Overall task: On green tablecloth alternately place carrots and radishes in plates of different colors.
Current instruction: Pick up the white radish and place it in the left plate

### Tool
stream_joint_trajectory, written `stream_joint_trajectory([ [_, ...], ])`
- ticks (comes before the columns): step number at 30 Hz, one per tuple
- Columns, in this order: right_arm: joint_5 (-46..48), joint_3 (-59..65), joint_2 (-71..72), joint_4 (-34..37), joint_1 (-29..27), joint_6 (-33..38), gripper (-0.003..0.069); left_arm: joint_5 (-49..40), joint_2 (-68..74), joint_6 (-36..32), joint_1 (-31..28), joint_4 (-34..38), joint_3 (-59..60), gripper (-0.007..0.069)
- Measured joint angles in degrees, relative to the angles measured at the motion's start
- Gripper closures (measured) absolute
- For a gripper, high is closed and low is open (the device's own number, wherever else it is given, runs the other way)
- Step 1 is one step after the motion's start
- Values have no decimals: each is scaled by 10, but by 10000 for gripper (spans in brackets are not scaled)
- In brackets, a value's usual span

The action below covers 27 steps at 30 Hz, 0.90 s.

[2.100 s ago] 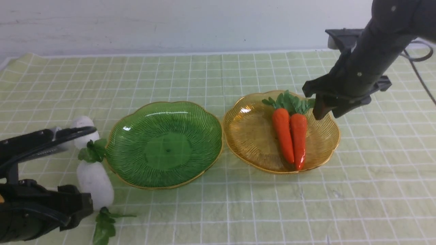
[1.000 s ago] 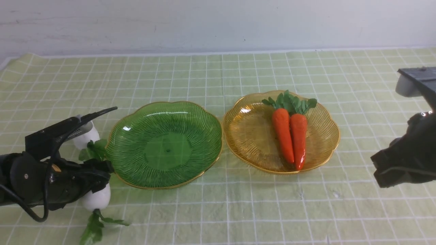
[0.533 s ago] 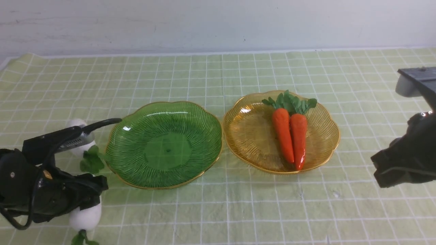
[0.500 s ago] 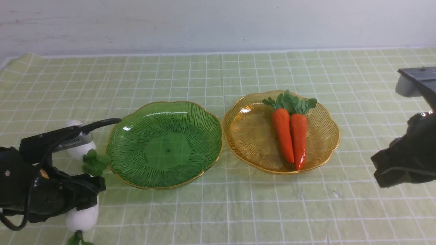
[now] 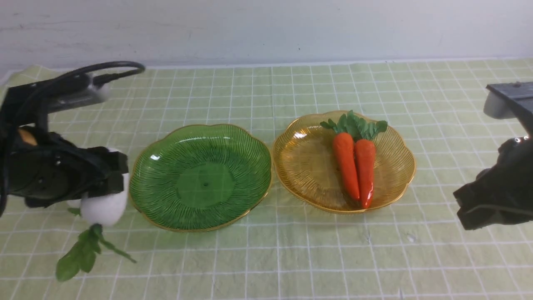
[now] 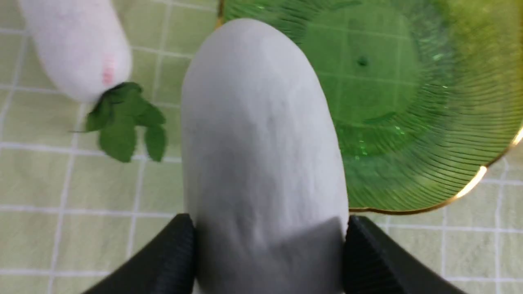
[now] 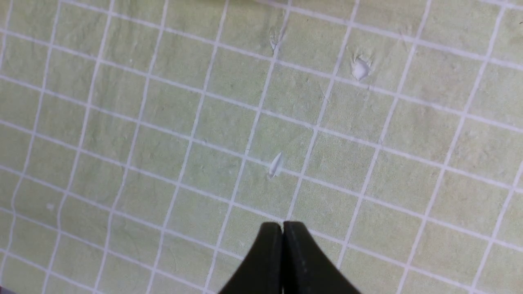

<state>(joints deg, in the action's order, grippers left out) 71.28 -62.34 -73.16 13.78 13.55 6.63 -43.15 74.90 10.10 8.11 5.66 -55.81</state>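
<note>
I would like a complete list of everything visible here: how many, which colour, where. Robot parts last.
green tablecloth: 1, pale yellow-green, under everything.
wall: 1, whitish, behind the cloth.
green plate: 1, translucent green, left of centre, empty.
amber plate: 1, amber-yellow, right beside the green plate.
carrots: 2, orange, green tops, side by side in the amber plate.
held radish: 1, white, in the left gripper beside the green plate.
other radish: 1, white, green leaves, on the cloth near the green plate.
left gripper: 1, black, shut on the held radish.
right gripper: 1, black, shut, over bare cloth.
</note>
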Motion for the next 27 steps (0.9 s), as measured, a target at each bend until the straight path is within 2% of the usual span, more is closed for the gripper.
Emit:
stream_joint_trajectory([
  [6,0,0,0,0,0,0,671,44,126,-16,46,54,-89,212],
  [15,0,0,0,0,0,0,671,88,301,-11,66,90,-193,209],
  [18,0,0,0,0,0,0,671,91,322,-15,68,105,-212,155],
  [22,0,0,0,0,0,1,671,100,327,-37,69,75,-253,66],
  [27,-15,0,0,0,0,6,671,46,316,-39,67,14,-316,31],
])
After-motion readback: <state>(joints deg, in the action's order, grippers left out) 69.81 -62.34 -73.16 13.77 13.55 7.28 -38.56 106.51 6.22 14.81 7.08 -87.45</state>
